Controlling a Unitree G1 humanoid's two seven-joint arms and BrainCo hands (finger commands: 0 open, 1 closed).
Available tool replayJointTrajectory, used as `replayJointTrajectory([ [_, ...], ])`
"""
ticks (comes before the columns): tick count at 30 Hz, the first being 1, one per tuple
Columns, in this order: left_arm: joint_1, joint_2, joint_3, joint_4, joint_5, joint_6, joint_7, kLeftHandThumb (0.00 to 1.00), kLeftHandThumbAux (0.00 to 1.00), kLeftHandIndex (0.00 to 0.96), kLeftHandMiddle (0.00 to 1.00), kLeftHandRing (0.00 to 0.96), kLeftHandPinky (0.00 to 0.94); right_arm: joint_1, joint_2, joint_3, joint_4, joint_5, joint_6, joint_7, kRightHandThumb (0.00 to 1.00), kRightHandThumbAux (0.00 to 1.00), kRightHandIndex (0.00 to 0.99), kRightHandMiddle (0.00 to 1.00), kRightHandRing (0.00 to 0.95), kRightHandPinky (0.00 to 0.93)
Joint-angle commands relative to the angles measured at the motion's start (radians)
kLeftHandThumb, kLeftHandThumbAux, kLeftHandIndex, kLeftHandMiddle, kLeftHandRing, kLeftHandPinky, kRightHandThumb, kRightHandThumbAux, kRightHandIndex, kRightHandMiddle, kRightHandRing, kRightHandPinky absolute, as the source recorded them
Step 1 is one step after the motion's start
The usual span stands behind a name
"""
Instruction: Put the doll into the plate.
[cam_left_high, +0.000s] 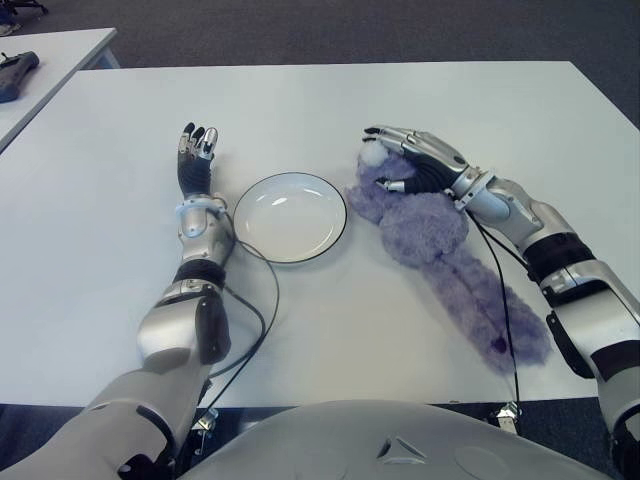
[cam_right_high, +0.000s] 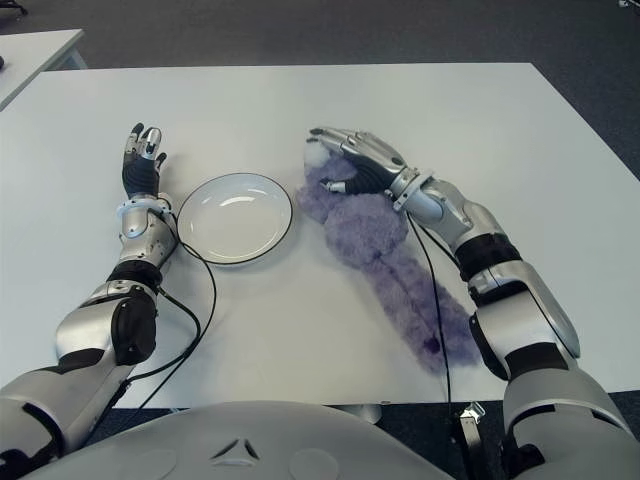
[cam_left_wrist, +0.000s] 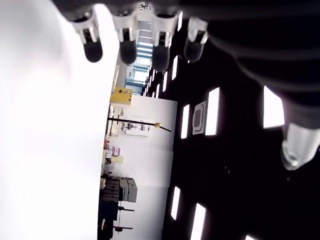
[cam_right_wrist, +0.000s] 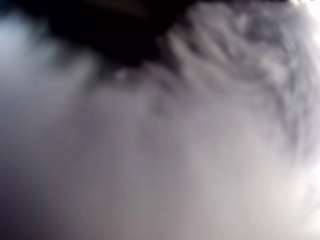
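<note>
A long purple plush doll (cam_left_high: 436, 240) lies on the white table (cam_left_high: 300, 100) just right of the plate, its tail stretching toward the front right edge. The round white plate (cam_left_high: 290, 217) with a dark rim holds nothing. My right hand (cam_left_high: 381, 159) arches over the doll's head, fingers stretched out above it and thumb against the fur, not closed around it. Purple fur (cam_right_wrist: 225, 75) fills the right wrist view. My left hand (cam_left_high: 196, 150) shows left of the plate with fingers (cam_left_wrist: 127, 47) straight and nothing in them.
A black cable (cam_left_high: 268, 300) loops on the table beside my left forearm, close to the plate's near side. A second table with a dark object (cam_left_high: 15, 75) stands at the far left.
</note>
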Motion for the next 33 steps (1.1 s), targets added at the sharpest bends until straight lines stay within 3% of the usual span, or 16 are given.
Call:
replayJointTrajectory([
  [1,0.255,-0.121,0.022,0.169,-0.026,0.046,0.024,0.0,0.51,0.053,0.117,0.064,0.0,0.13,0.013,0.083,0.011,-0.03,-0.005,0.174,0.484,0.546,0.243,0.288,0.351,0.429],
  [3,0.255,-0.122,0.022,0.169,-0.026,0.044,0.023,0.0,0.51,0.055,0.119,0.065,0.0,0.12,0.023,0.085,0.027,-0.033,0.0,0.179,0.51,0.551,0.287,0.346,0.41,0.475],
  [4,0.256,-0.122,0.021,0.169,-0.025,0.043,0.023,0.0,0.509,0.055,0.12,0.065,0.0,0.115,0.027,0.086,0.034,-0.034,0.002,0.181,0.646,0.669,0.385,0.421,0.457,0.531],
  [5,0.257,-0.122,0.021,0.168,-0.025,0.041,0.023,0.0,0.508,0.056,0.12,0.065,0.0,0.111,0.038,0.086,0.051,-0.037,0.0,0.171,0.681,0.698,0.41,0.44,0.469,0.546],
  [6,0.258,-0.122,0.02,0.168,-0.024,0.039,0.023,0.0,0.507,0.055,0.121,0.066,0.0,0.108,0.046,0.085,0.062,-0.039,-0.001,0.163,0.694,0.702,0.422,0.592,0.616,0.702],
  [10,0.258,-0.124,0.02,0.167,-0.024,0.037,0.025,0.0,0.503,0.056,0.123,0.066,0.0,0.125,0.071,0.055,0.086,0.001,-0.018,0.13,0.7,0.701,0.437,0.731,0.746,0.826],
  [18,0.259,-0.124,0.018,0.166,-0.022,0.035,0.026,0.0,0.493,0.056,0.122,0.064,0.0,0.178,0.085,-0.015,0.057,0.117,-0.057,0.122,0.703,0.704,0.441,0.837,0.833,0.853],
  [28,0.255,-0.123,0.022,0.166,-0.027,0.039,0.025,0.0,0.501,0.05,0.121,0.064,0.0,0.203,0.085,-0.08,-0.005,0.156,-0.092,0.085,0.712,0.708,0.44,0.873,0.867,0.864],
  [33,0.254,-0.122,0.026,0.167,-0.03,0.038,0.024,0.0,0.502,0.052,0.123,0.066,0.0,0.204,0.087,-0.102,-0.005,0.153,-0.101,0.071,0.711,0.711,0.44,0.877,0.867,0.827],
])
